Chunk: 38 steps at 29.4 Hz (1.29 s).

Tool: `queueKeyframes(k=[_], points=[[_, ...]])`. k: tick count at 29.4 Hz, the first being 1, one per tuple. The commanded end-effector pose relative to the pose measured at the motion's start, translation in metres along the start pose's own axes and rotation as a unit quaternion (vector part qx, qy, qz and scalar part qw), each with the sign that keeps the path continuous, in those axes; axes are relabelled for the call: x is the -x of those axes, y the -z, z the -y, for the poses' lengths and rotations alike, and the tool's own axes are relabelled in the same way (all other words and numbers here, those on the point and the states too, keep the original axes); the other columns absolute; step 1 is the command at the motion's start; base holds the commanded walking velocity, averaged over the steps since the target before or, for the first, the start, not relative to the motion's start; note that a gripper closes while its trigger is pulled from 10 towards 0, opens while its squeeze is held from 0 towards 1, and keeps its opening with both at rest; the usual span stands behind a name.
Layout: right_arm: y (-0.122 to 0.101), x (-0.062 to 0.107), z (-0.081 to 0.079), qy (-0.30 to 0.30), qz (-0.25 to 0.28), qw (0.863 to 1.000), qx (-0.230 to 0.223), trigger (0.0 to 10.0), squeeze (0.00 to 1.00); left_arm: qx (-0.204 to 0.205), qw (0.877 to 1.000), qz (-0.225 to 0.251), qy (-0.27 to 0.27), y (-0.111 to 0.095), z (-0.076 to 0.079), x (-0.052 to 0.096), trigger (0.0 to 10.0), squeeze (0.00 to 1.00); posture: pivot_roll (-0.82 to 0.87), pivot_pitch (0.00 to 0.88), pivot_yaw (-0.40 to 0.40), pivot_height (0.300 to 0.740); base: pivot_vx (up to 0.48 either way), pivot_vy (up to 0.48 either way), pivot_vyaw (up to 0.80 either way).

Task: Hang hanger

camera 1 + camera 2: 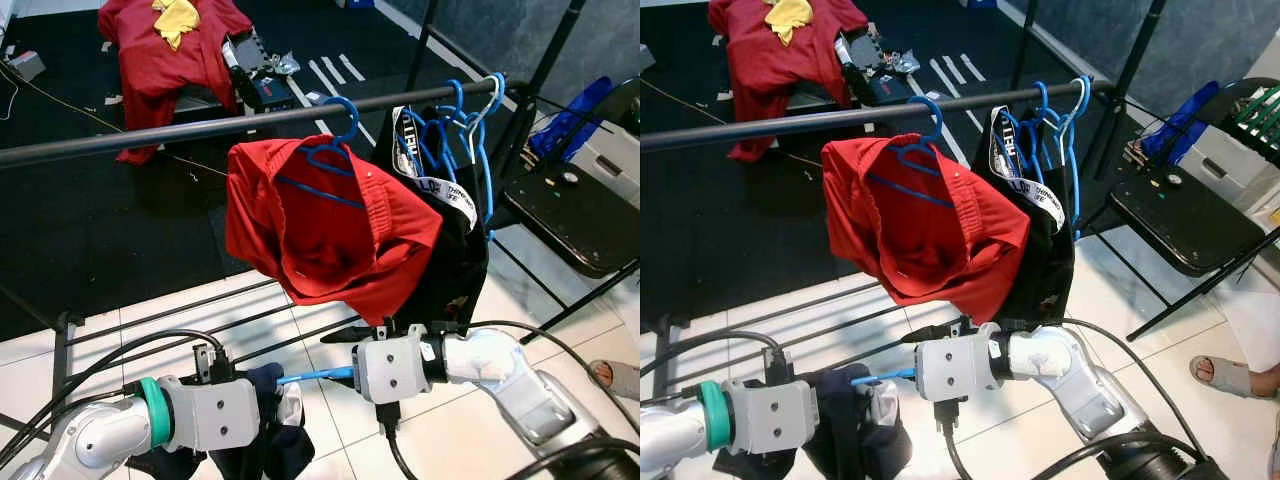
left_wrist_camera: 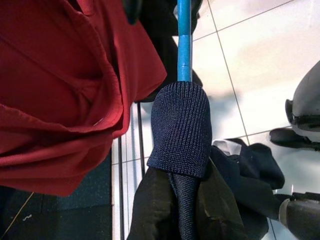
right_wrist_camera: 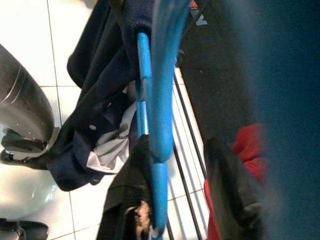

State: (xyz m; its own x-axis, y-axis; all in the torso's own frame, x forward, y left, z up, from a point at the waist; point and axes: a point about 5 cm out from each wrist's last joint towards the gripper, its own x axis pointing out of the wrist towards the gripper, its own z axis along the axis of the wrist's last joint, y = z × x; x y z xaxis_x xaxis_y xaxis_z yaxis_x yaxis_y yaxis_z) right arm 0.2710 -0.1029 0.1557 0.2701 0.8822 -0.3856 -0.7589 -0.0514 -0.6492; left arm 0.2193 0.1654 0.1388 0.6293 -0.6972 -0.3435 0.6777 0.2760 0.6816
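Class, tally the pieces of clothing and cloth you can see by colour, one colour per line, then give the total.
Red garments: 2, one hanging, one farther back
Black garment: 1
Navy garment: 1
Yellow cloth: 1
Total: 5

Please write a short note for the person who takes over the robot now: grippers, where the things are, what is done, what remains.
Left gripper: low, in front of the rack, buried in the navy garment; fingers hidden.
Right gripper: beside it, at the blue hanger that runs between both; grip unclear.
Rail: already carries a red garment, a black garment and spare hangers.
Left: lift the navy garment's hanger and hook it on the rail.
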Motion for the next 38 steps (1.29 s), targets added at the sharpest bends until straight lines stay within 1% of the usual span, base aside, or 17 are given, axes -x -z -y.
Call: queueKeyframes(k=[1,2,3,8,13,18,25,27,30,31,32,33,34,35,36,37,38], points=[[0.004,-0.005,-0.011,-0.014,0.005,1.000,-0.025,1.5,0.00,-0.013,0.999,0.030,0.006,-0.010,0.003,-0.003,0.0,0.00,-0.03,0.142,0.037,0.740,0.000,0.000,0.00],[0.004,-0.005,-0.011,-0.014,0.005,1.000,-0.025,1.5,0.00,-0.013,0.999,0.030,0.006,-0.010,0.003,-0.003,0.0,0.00,-0.03,0.142,0.037,0.740,0.000,0.000,0.00],[0.004,-0.007,-0.012,-0.015,0.010,0.999,-0.031,0.0,0.00,-0.014,0.999,0.032,0.005,-0.010,0.002,-0.004,0.0,0.00,-0.03,0.142,0.037,0.740,0.000,0.000,0.00],[0.006,-0.009,-0.017,-0.018,0.018,0.999,-0.048,0.0,0.00,-0.015,0.999,0.038,0.004,-0.011,0.001,-0.006,0.0,0.00,-0.04,0.142,0.040,0.740,0.000,0.000,0.00],[0.008,-0.008,-0.017,-0.017,0.022,0.998,-0.058,0.0,0.00,-0.015,0.999,0.041,0.003,-0.011,0.000,-0.007,0.0,0.00,-0.04,0.141,0.041,0.740,0.000,0.000,0.00],[0.010,-0.006,-0.014,-0.001,0.021,0.998,-0.060,0.0,0.00,-0.009,0.999,0.045,-0.003,-0.012,-0.001,-0.008,0.0,0.00,-0.04,0.141,0.041,0.740,0.000,0.000,0.00],[0.009,-0.002,-0.003,0.026,0.027,0.998,-0.058,0.0,0.00,0.009,0.998,0.061,-0.021,-0.018,-0.004,-0.008,0.0,0.00,-0.04,0.140,0.043,0.740,0.000,0.000,0.00],[0.009,-0.001,-0.002,0.028,0.029,0.997,-0.058,0.0,0.00,0.007,0.998,0.064,-0.023,-0.019,-0.005,-0.008,0.0,0.00,-0.04,0.139,0.042,0.740,0.000,0.000,0.00],[0.008,-0.001,-0.001,0.037,0.035,0.997,-0.056,0.0,0.00,-0.017,0.997,0.073,-0.031,-0.024,-0.010,-0.008,0.0,0.00,-0.04,0.137,0.049,0.740,0.000,0.000,0.00],[0.007,-0.004,-0.001,0.046,0.041,0.997,-0.052,0.0,0.00,-0.034,0.996,0.075,-0.043,-0.027,-0.014,-0.006,0.0,0.00,-0.04,0.137,0.053,0.740,0.000,0.000,0.00],[0.007,-0.004,-0.001,0.046,0.041,0.997,-0.052,0.0,0.00,-0.034,0.996,0.075,-0.043,-0.027,-0.014,-0.006,0.0,0.00,-0.04,0.137,0.053,0.740,0.000,0.000,0.00],[0.006,-0.006,-0.002,0.053,0.045,0.996,-0.049,0.0,0.00,-0.046,0.995,0.077,-0.051,-0.029,-0.018,-0.005,0.0,0.00,-0.04,0.137,0.054,0.740,0.000,0.000,0.00],[0.005,-0.009,-0.003,0.061,0.053,0.995,-0.051,0.0,0.00,-0.067,0.993,0.076,-0.057,-0.032,-0.021,-0.003,0.0,0.00,-0.04,0.137,0.056,0.740,0.000,0.000,0.00],[0.005,-0.009,-0.003,0.061,0.053,0.995,-0.051,0.0,0.00,-0.067,0.993,0.076,-0.057,-0.032,-0.021,-0.003,0.0,0.00,-0.04,0.137,0.056,0.740,0.000,0.000,0.00],[0.004,-0.014,-0.005,0.065,0.060,0.995,-0.052,0.0,0.00,-0.090,0.991,0.073,-0.065,-0.036,-0.025,0.000,0.0,0.00,-0.04,0.138,0.059,0.740,0.000,0.000,0.00],[0.004,-0.014,-0.005,0.065,0.060,0.995,-0.052,0.0,0.00,-0.090,0.991,0.073,-0.065,-0.036,-0.025,0.000,0.0,0.00,-0.04,0.138,0.059,0.740,0.000,0.000,0.00],[0.003,-0.020,-0.008,0.069,0.068,0.994,-0.051,0.0,0.00,-0.112,0.988,0.070,-0.075,-0.039,-0.028,0.003,0.0,0.00,-0.03,0.138,0.063,0.740,0.000,0.000,0.00]])
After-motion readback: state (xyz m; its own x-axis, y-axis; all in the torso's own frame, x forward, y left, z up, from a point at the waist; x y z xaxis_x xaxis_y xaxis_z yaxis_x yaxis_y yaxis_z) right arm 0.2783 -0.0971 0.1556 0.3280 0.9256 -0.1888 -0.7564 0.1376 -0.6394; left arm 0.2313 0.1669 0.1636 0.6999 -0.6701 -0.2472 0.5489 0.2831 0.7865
